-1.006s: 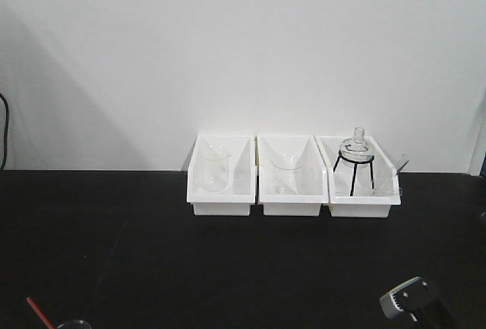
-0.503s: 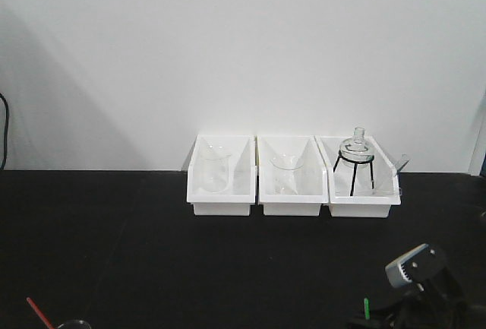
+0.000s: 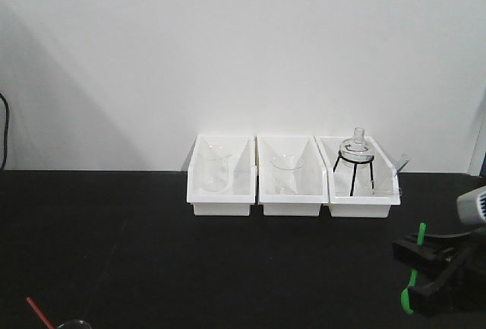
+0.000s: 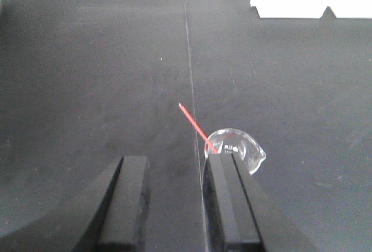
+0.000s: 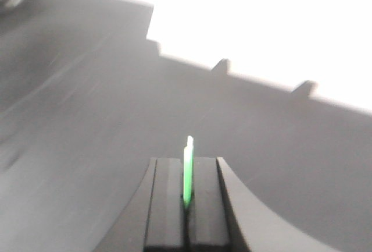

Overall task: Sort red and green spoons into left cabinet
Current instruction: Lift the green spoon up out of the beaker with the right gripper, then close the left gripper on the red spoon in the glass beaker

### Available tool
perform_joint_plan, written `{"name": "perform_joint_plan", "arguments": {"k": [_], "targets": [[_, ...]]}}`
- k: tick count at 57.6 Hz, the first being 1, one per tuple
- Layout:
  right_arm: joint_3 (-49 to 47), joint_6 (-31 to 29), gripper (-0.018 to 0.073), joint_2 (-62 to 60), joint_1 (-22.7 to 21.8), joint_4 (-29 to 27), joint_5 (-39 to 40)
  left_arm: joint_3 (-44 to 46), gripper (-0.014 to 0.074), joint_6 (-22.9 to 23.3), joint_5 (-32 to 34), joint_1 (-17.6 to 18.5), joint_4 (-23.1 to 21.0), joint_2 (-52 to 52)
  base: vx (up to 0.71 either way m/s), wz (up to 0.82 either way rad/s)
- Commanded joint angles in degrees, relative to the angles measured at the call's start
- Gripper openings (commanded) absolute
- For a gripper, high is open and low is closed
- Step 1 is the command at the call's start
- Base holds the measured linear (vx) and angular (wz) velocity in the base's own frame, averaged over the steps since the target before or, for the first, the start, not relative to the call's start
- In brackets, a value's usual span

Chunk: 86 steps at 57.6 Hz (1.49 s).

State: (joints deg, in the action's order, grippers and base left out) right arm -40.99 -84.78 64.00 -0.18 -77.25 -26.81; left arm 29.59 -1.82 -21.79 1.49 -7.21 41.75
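Black matte tabletop (image 3: 114, 253), with one fine seam line running front to back.
Far edge, right of centre: three white plastic bins in a close row: left bin (image 3: 220, 207), middle bin (image 3: 292, 207), right bin (image 3: 364, 209).
Near edge, toward the left corner: one clear glass beaker (image 4: 244, 152).

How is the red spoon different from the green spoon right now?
The green spoon is pinched in the right gripper and looks lifted off the black counter. The red spoon sits in a small glass beaker with nothing holding it. The green spoon stands nearly upright, while the red spoon leans at a slant. The left gripper near the red spoon is open. Both spoons are thin, straight and brightly coloured.
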Motion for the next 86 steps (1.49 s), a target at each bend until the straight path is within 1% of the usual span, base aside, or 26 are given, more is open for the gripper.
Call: {"name": "perform_joint_plan", "arguments": {"k": [1,10,14,23,30,42,47,53,56,62,74,86], "targets": [[-1.75,3.34,-0.0003,-4.66,0.06,1.05,2.89,1.86,0.0383,0.29,3.74,0.20,-0.74,-0.04,0.00,0.00],[-1.49,8.55,-0.0003,-9.68,0.06,7.06,6.10,1.86,0.0383,0.29,3.72,0.20,-0.83,-0.04,0.00,0.00],[-1.49,11.33,-0.0003,-11.28,0.06,10.14,7.27,1.86,0.0383,0.29,3.47,0.20,-1.83,-0.04,0.00,0.00],[-1.49,17.64,-0.0003,-14.05,0.06,16.55,8.73,1.86,0.0383,0.29,1.84,0.20,-7.01,-0.04,0.00,0.00],[-1.49,20.43,-0.0003,-14.40,0.06,19.33,8.46,1.86,0.0383,0.29,2.13,0.20,-11.28,-0.04,0.00,0.00],[-1.49,21.28,-0.0003,-14.40,0.06,20.25,8.05,1.86,0.0383,0.17,4.60,0.20,-19.68,2.16,0.00,0.00],[-1.49,21.28,-0.0003,-14.40,0.06,20.31,8.05,1.86,0.0383,0.06,5.94,0.20,-21.77,5.03,0.00,0.00],[-1.49,21.28,-0.0003,-14.40,0.06,20.31,8.00,1.86,0.0383,0.13,9.15,0.20,-23.68,9.29,0.00,0.00],[-1.49,21.28,-0.0003,-14.40,0.06,20.31,8.00,1.86,0.0383,0.13,11.59,0.20,-25.79,11.83,0.00,0.00],[-1.49,21.28,-0.0003,-14.40,0.06,20.63,8.03,2.59,0.0383,0.07,14.41,0.20,-29.05,16.32,0.00,0.00],[-1.49,21.28,-0.0003,-14.40,0.06,20.69,7.89,6.94,0.0383,0.07,15.47,0.20,-29.06,25.78,0.00,0.00],[-1.49,21.28,-0.0003,-14.40,0.06,22.42,7.88,12.49,0.0383,0.06,13.05,0.20,-29.07,33.59,0.00,0.00]]}}
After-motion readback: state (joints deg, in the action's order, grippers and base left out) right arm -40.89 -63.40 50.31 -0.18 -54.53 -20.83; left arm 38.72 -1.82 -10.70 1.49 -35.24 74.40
